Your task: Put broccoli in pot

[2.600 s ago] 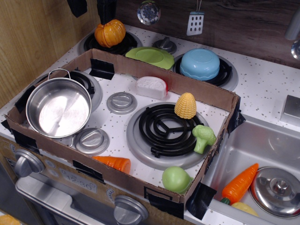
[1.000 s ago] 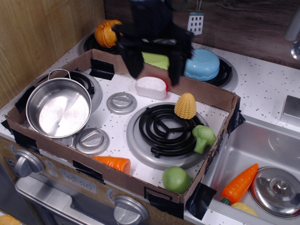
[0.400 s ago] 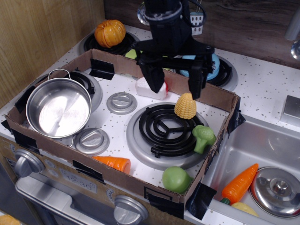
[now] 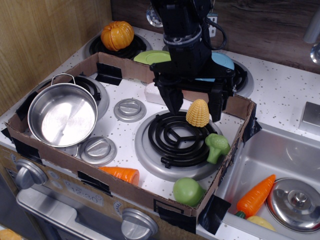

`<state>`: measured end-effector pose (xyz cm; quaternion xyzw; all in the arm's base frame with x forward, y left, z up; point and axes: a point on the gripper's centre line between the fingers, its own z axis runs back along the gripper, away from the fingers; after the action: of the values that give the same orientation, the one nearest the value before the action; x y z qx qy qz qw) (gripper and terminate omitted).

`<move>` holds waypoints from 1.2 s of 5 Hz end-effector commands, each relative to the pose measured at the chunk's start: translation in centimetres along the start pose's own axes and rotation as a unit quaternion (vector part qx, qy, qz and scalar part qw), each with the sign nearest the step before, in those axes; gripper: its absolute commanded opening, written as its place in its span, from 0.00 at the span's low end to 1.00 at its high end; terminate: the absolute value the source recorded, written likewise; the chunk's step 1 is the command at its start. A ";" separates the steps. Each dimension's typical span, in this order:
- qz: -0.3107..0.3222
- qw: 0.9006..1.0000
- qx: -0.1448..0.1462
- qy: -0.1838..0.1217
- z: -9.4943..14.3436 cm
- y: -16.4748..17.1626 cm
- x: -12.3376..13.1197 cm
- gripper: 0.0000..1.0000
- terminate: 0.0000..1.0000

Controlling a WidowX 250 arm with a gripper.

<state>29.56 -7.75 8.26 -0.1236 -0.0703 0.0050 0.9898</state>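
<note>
The light-green broccoli lies on the right edge of the black coil burner, inside the cardboard tray. The shiny steel pot stands empty at the tray's left side. My black gripper hangs open above the burner's far side, its two fingers straddling the yellow corn. It is behind and a little left of the broccoli, apart from it, and holds nothing.
The cardboard tray wall rings the stove top. Inside it are an orange carrot, a smooth green ball and a white block. A pumpkin, green plate and blue bowl sit behind. The sink holds a carrot and lid.
My gripper has come in from the upper left, moved right and down, and now hangs lower over the corn. The broccoli, pot and other toys have not moved.
</note>
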 end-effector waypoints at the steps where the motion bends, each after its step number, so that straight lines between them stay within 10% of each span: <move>1: 0.001 0.999 -0.037 -0.014 -0.5 -0.8 0.1 1.00 0.00; 4: -0.018 0.993 -0.121 0.000 -2.9 -0.5 0.5 1.00 0.00; 6: -0.018 0.993 -0.117 -0.010 -3.5 -0.6 0.5 1.00 0.00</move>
<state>30.05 -9.02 3.95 -0.2349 -0.0669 -0.0148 0.9696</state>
